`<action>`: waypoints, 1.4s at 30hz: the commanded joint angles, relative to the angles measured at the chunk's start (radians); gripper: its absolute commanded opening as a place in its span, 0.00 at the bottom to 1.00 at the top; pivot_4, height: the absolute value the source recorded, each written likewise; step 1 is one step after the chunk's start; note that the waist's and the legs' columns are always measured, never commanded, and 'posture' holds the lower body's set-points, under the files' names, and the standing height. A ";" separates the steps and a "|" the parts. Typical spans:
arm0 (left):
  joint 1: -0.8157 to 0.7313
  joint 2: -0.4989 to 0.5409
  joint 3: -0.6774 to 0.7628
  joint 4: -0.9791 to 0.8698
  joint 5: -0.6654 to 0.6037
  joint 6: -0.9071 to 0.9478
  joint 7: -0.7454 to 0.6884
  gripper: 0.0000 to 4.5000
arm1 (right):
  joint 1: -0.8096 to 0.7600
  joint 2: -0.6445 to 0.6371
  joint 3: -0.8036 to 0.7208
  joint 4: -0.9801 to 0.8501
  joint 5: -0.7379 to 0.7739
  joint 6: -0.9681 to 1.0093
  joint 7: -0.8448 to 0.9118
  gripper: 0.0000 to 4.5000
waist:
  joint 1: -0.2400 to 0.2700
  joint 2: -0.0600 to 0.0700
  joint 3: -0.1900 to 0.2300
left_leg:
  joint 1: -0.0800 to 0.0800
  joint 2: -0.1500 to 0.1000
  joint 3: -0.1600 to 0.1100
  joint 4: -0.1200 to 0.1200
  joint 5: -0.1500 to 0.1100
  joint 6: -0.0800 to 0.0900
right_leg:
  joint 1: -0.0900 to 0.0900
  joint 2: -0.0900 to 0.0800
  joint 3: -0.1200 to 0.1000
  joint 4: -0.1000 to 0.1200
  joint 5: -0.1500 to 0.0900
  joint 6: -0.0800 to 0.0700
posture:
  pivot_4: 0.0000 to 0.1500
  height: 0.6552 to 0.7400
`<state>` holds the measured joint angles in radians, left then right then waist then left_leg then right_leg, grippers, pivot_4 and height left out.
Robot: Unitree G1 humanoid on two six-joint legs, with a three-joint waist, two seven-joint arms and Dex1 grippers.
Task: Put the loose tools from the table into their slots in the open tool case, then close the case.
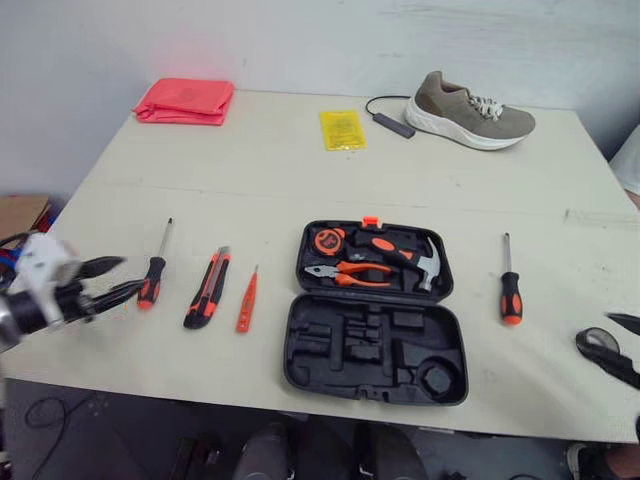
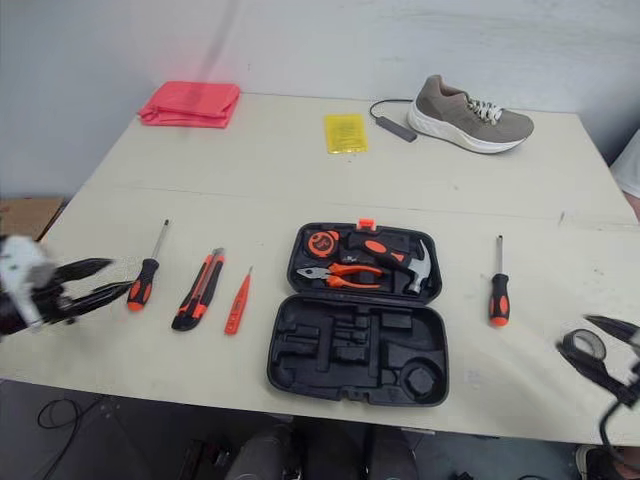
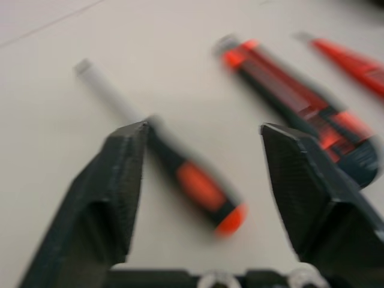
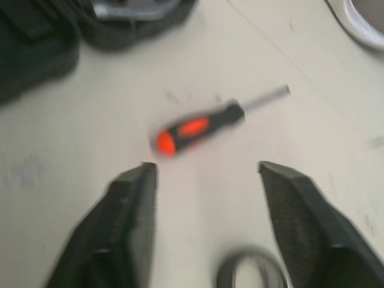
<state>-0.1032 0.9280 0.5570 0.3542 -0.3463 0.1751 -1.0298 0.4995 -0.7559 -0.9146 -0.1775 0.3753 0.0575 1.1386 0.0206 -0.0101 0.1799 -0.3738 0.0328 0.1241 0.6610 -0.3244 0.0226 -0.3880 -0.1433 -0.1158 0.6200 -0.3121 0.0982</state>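
Note:
The black tool case (image 1: 375,345) lies open mid-table. Its far half holds a tape measure (image 1: 327,240), pliers (image 1: 350,272) and a hammer (image 1: 415,260); the near half's slots are bare. Left of it lie a small orange tester pen (image 1: 246,300), a utility knife (image 1: 207,288) and a black-and-orange screwdriver (image 1: 153,275). My left gripper (image 1: 125,277) is open just left of that screwdriver's handle (image 3: 198,186). A second screwdriver (image 1: 510,285) lies right of the case. My right gripper (image 1: 622,345) is open at the table's right edge, astride a black tape roll (image 1: 598,343).
At the back of the table are a folded pink cloth (image 1: 185,100), a yellow packet (image 1: 342,130), a black cable (image 1: 390,120) and a grey sneaker (image 1: 470,110). The table's front edge (image 1: 200,390) runs just beyond the case's near side.

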 commanded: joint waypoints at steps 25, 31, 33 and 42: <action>0.126 -0.004 0.064 -0.460 -0.126 0.546 0.395 1.00 | -0.248 0.110 0.355 -0.210 0.250 -0.159 -0.095 0.99 | -0.036 -0.003 -0.001 | 0.004 -0.002 0.004 -0.013 0.009 -0.006 | -0.004 -0.003 0.003 0.002 0.000 -0.001 | 1.00 1.00; -0.048 -0.088 0.017 -0.664 -0.140 1.082 0.692 1.00 | -0.353 0.184 0.507 -0.256 0.228 -0.205 -0.115 0.99 | -0.019 -0.003 -0.001 | 0.004 -0.003 0.004 -0.011 0.011 -0.008 | -0.004 -0.002 0.003 0.004 0.000 -0.001 | 1.00 1.00; -0.103 -0.135 -0.003 -0.685 -0.131 1.181 0.745 1.00 | -0.374 0.190 0.537 -0.255 0.226 -0.212 -0.114 0.99 | -0.019 -0.003 -0.001 | 0.004 -0.004 0.004 -0.011 0.012 -0.005 | -0.004 -0.002 0.003 0.006 0.000 -0.001 | 1.00 1.00; -0.169 -0.218 -0.160 -0.571 -0.016 1.156 0.847 1.00 | -0.432 0.178 0.642 -0.225 0.207 -0.285 -0.025 0.99 | -0.021 -0.004 -0.001 | 0.005 -0.001 0.004 -0.010 0.013 -0.007 | -0.004 0.008 0.007 0.005 0.000 -0.001 | 1.00 1.00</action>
<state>-0.2662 0.7078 0.4088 -0.2517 -0.4037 1.3584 -0.2056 0.0755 -0.5683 -0.2745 -0.3874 0.5756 -0.1975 1.0963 -0.0003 -0.0143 0.1786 -0.3690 0.0314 0.1286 0.6510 -0.3113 0.0154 -0.3925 -0.1355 -0.1083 0.6252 -0.3119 0.0966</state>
